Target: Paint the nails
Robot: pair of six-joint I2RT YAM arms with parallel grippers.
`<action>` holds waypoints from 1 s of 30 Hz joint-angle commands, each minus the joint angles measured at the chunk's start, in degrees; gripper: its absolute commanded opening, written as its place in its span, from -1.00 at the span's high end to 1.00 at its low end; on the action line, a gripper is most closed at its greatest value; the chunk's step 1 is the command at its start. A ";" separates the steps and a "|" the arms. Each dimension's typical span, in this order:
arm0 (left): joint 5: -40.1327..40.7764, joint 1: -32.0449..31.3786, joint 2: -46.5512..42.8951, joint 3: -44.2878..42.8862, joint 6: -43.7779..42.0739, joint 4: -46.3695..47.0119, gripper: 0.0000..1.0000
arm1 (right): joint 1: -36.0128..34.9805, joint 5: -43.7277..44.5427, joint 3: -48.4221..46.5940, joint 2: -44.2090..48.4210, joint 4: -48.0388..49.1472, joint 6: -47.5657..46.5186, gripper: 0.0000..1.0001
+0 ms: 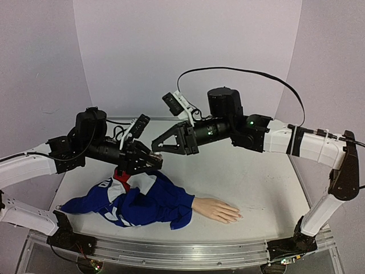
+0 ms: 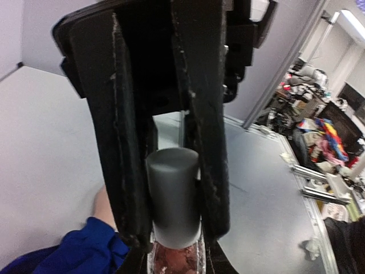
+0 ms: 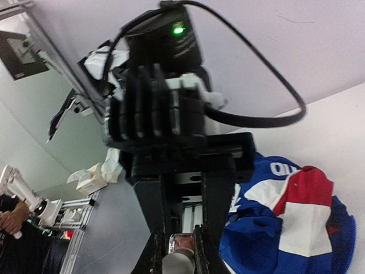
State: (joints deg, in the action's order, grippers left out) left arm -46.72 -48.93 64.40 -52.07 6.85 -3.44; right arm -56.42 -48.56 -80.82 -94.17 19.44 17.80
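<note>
Top view: the left gripper (image 1: 153, 162) and right gripper (image 1: 156, 147) meet left of centre, above the blue sleeve (image 1: 142, 200). The hand (image 1: 218, 209) lies on the desk (image 1: 262, 177) at lower centre, its nails (image 1: 238, 216) at its right end, well apart from both grippers.

Left wrist: the left gripper is clenched on the bottle (image 2: 174, 261), with the grey cap (image 2: 173, 194) between the right gripper's fingers.

Right wrist: at the bottom edge, the right gripper is clamped on the cap.

It was a robotics lab; a white tabletop (image 1: 268, 182), boxed in by plain pale panels (image 1: 188, 51) and edged with an aluminium rail (image 1: 171, 251), carried two arms (image 1: 308, 142); beyond stood cluttered benches (image 2: 319, 137), a dark screen (image 2: 353, 105) and more metal framing (image 2: 319, 191).
</note>
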 commanded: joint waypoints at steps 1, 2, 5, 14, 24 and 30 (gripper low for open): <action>25.82 0.67 -0.57 -5.40 -5.08 10.73 1.00 | -4.68 10.54 2.46 -1.50 -1.46 3.92 1.00; 28.50 0.67 -0.14 -5.75 -5.54 12.60 1.00 | -4.94 14.04 2.62 -2.19 -1.57 5.41 1.00; 35.15 0.60 1.71 -6.44 -6.71 21.51 1.00 | -6.81 28.22 -0.40 -6.64 -5.56 12.03 1.00; 46.14 -0.65 11.77 -7.58 -12.09 35.07 1.00 | -14.77 65.26 -13.57 -14.55 -19.43 31.75 1.00; 44.76 -1.79 3.65 5.06 -2.50 26.52 1.00 | -11.26 58.83 -6.78 -4.83 -14.90 24.00 0.59; 36.24 -1.74 -1.96 6.47 -1.32 15.38 1.00 | -6.93 43.97 -1.91 4.04 -12.19 11.98 -0.31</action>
State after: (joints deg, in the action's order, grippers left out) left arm -6.07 -51.59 67.64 -44.71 2.61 11.88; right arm -65.12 10.66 -84.60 -96.79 7.51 39.70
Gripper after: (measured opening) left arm 0.211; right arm 0.560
